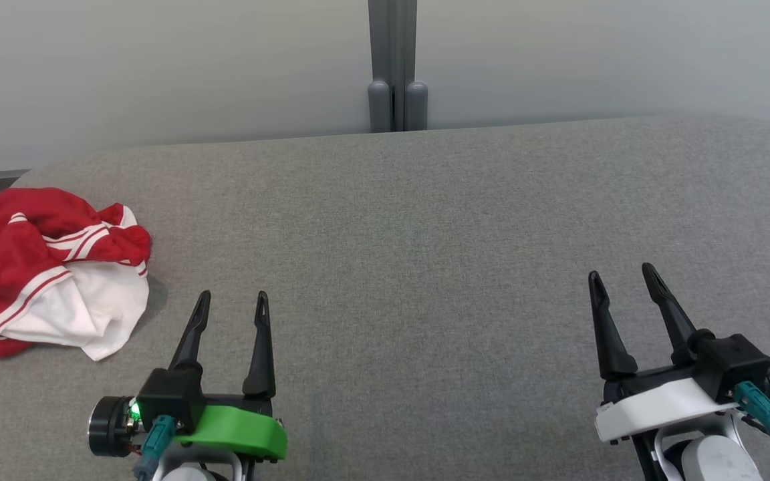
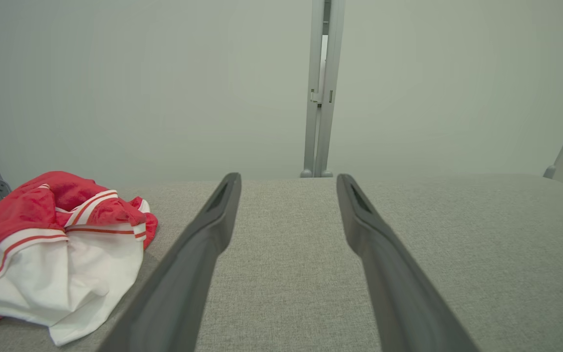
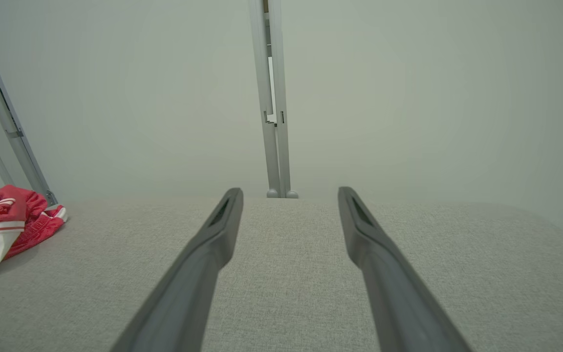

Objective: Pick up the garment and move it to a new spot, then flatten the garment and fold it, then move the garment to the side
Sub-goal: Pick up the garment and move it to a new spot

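The garment [image 1: 44, 274] is a crumpled red and white piece with red-striped white bands, lying in a heap at the far left of the grey fabric surface [image 1: 425, 220]. It also appears at the left of the left wrist view as the garment [image 2: 52, 249] and at the far left edge of the right wrist view as the garment [image 3: 3, 225]. My left gripper [image 1: 233, 299] stands open just right of the heap, apart from it, nothing between its fingers. At the lower right my right gripper [image 1: 620, 274] is open and empty too.
A pale wall runs behind the surface, with a grey vertical post [image 1: 395, 67] at its middle. The surface's back corners are rounded, and its left edge lies right beside the garment. Grey metal frame bars [image 3: 3, 112] stand at the left.
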